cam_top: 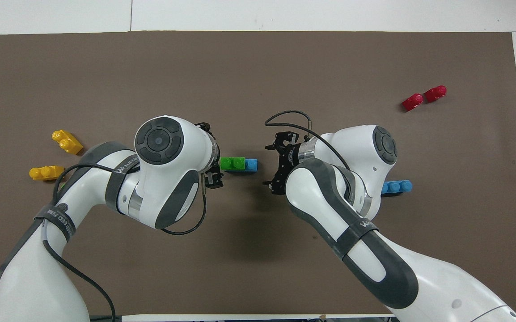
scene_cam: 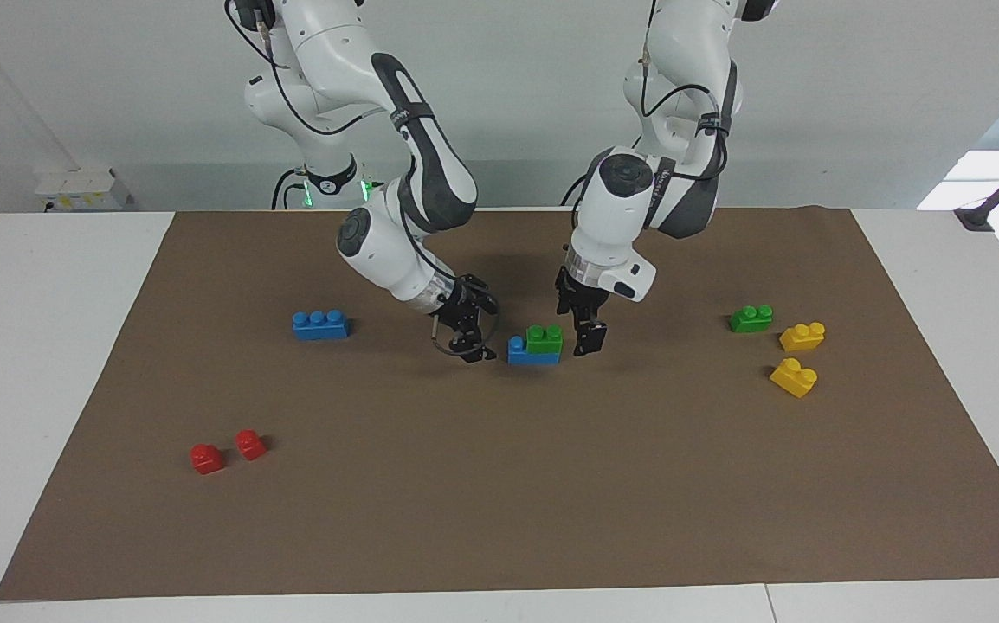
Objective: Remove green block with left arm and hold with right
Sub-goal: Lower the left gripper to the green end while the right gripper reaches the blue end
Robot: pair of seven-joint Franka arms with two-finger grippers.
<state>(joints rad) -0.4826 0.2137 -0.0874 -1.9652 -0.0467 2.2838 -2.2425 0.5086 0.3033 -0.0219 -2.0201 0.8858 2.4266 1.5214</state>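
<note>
A green block (scene_cam: 544, 337) sits on one end of a blue brick (scene_cam: 524, 351) in the middle of the brown mat; the pair also shows in the overhead view, the green block (cam_top: 232, 163) on the blue brick (cam_top: 251, 165). My left gripper (scene_cam: 588, 339) is still well above the mat near the green block, toward the left arm's end, open and clear of it; it also shows in the overhead view (cam_top: 213, 156). My right gripper (scene_cam: 468, 343), the one with the wire loop, is open and low beside the blue brick's bare end, not touching it (cam_top: 276, 164).
A second green block (scene_cam: 750, 318) and two yellow bricks (scene_cam: 802, 336) (scene_cam: 794, 377) lie toward the left arm's end. A lone blue brick (scene_cam: 319, 324) and two red pieces (scene_cam: 205, 459) (scene_cam: 250, 444) lie toward the right arm's end.
</note>
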